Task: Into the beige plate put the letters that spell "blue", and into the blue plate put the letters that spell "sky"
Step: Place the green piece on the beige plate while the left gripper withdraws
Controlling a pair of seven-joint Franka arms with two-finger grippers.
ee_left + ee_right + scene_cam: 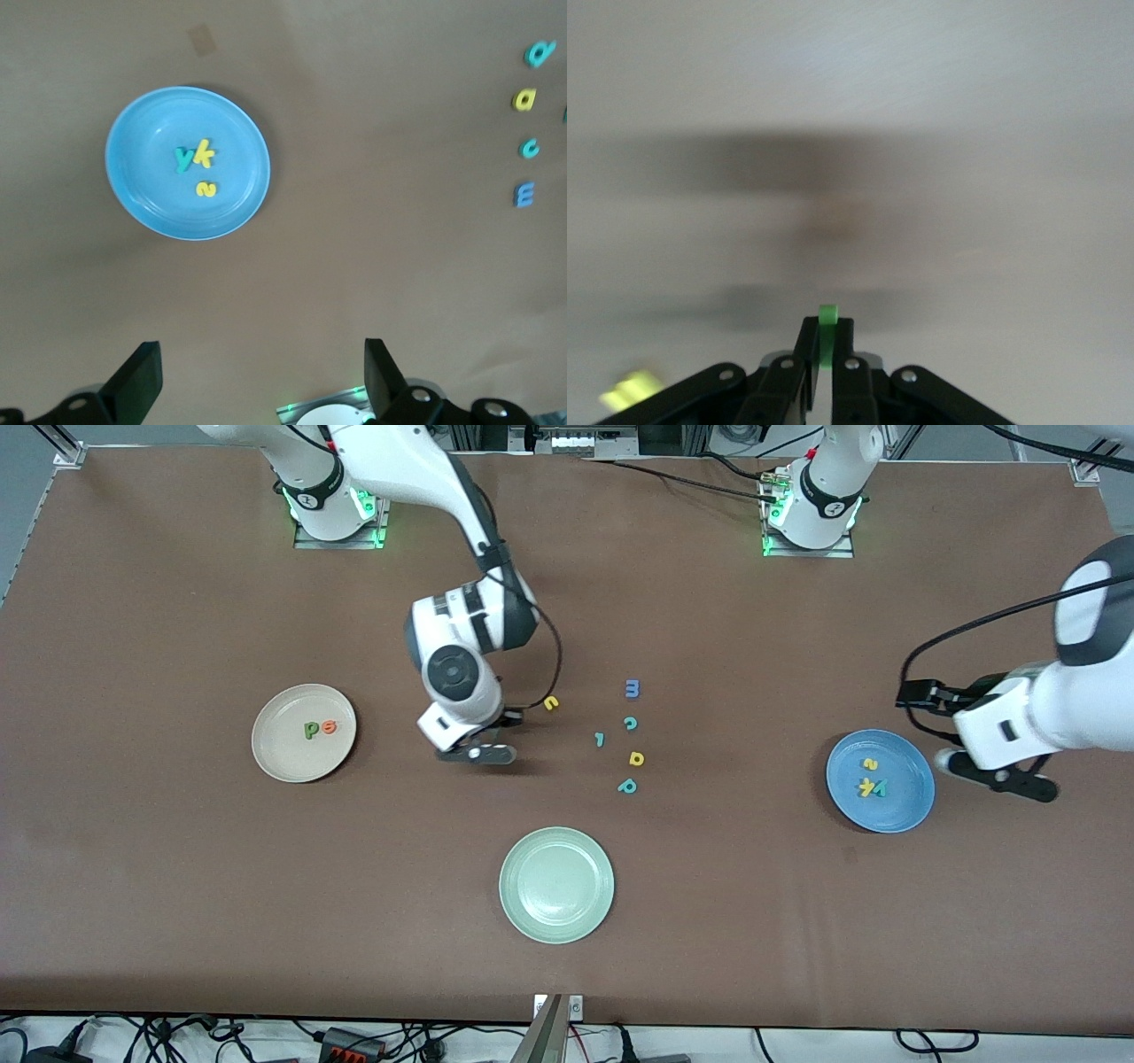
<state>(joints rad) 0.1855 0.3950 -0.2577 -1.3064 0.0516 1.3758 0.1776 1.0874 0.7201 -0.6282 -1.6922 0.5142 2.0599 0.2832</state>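
We see the round cream-beige plate (304, 732) toward the right arm's end of the tabletop (177, 886), bare brown surface around it. The right gripper (820, 354) holds its fingers clamped on the thin green foam bar (827, 329). Loose foam letters (630, 737) lie mid-tabletop. The left gripper (257, 376), fingers apart, hangs beside the bright blue plate (904, 810).

A matt brown table (177, 868) covering, smooth like felt or paper. The blue plate (904, 815) looks like glossy plastic with soft highlights; the beige plate (270, 757) and pale green plate (532, 917) look duller. The small letters appear matt foam. The arms' shells are glossy white plastic, their gripper fingers matt black
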